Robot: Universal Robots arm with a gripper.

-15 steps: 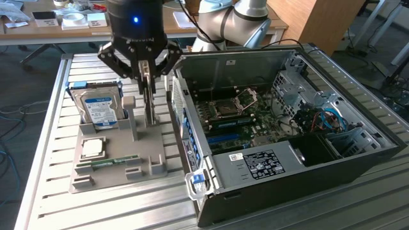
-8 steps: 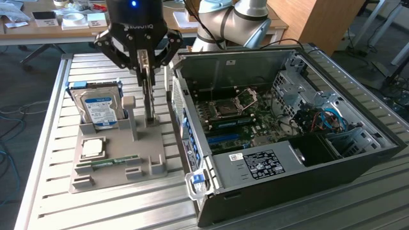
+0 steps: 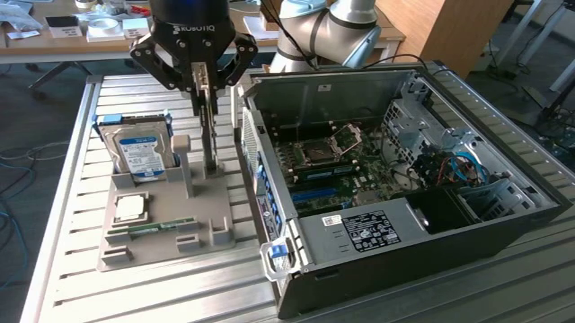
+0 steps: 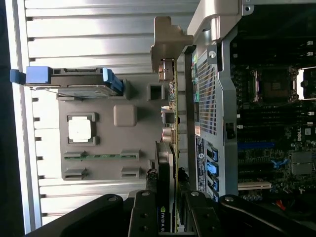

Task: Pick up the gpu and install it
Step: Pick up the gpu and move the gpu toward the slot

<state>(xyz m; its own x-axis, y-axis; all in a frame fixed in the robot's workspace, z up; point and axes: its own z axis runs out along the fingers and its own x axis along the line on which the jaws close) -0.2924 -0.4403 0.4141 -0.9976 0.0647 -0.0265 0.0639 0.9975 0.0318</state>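
Tool (image 4: 167,190) clamped on gpu (image 4: 167,148) edge, upright, just beside case (image 4: 207,98) wall.

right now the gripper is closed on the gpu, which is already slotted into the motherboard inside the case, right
Not quite. The gripper is closed on the gpu, but the card is not in the motherboard. It stands on edge in the gray holder on the table, outside the open case. The exterior view shows this.
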